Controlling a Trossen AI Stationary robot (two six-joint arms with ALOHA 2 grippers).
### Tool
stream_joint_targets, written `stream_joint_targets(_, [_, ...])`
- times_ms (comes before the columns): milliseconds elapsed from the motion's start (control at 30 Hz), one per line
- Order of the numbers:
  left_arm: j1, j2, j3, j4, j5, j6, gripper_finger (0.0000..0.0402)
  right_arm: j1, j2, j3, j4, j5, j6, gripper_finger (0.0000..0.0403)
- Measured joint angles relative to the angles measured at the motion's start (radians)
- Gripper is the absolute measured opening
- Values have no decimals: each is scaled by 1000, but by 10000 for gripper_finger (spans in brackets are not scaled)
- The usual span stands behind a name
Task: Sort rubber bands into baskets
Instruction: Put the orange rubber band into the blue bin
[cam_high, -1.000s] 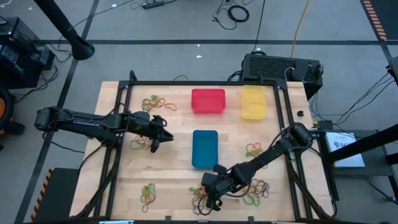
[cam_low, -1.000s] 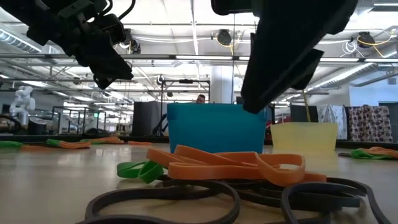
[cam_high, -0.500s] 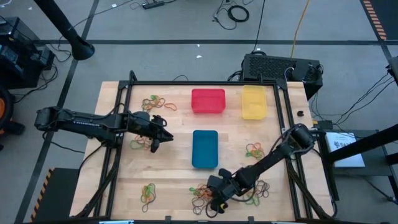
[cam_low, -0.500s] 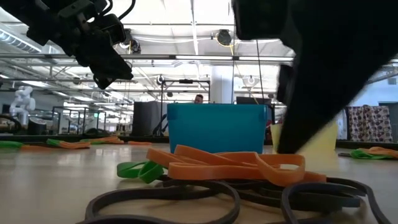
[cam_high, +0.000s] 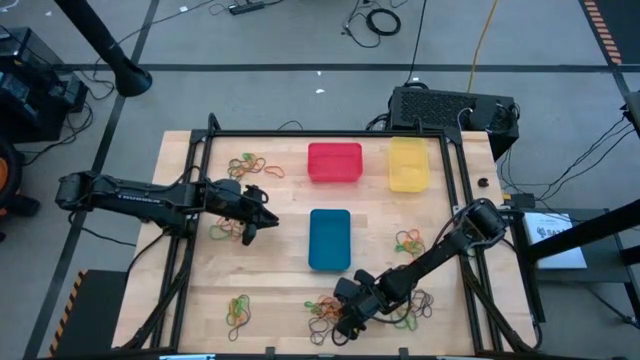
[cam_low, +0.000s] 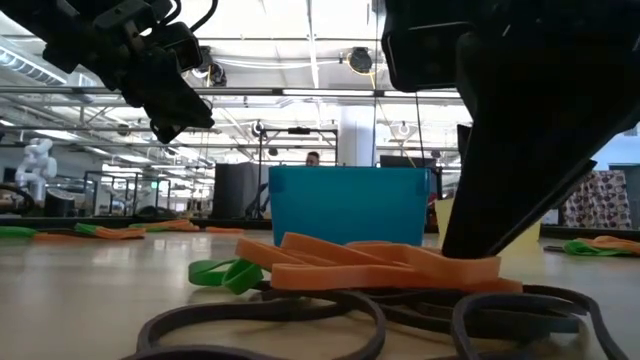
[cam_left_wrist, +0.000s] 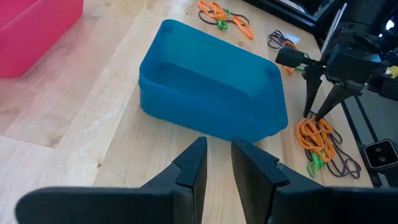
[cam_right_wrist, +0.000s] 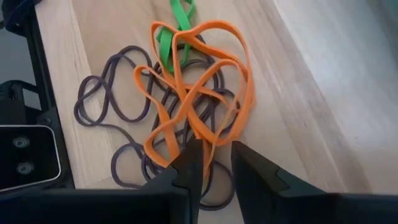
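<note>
Right gripper down on the near-edge tangle of thin orange, green and dark elastic rubber bands, fingers narrowed around an orange strand; a firm grasp cannot be told. Behind it, the blue rectangular plastic basket at mid-table. Left gripper hangs above the wooden table, left of blue basket, fingers nearly together, nothing between them. Farthest: red plastic basket and yellow plastic basket, side by side.

Overhead, table-level and two wrist cameras, all but the right wrist one sharing the blue basket area
</note>
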Motion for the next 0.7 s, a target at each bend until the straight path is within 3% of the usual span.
stream_joint_targets(300, [0, 0, 0, 0, 0, 1, 79, 1, 0, 0, 14, -53, 8, 5])
stream_joint_targets(567, [0, 0, 0, 0, 0, 8, 79, -9, -32, 22, 19, -37, 15, 1])
stream_joint_targets(700, [0, 0, 0, 0, 0, 9, 79, -17, -91, 33, -2, 61, -26, 1])
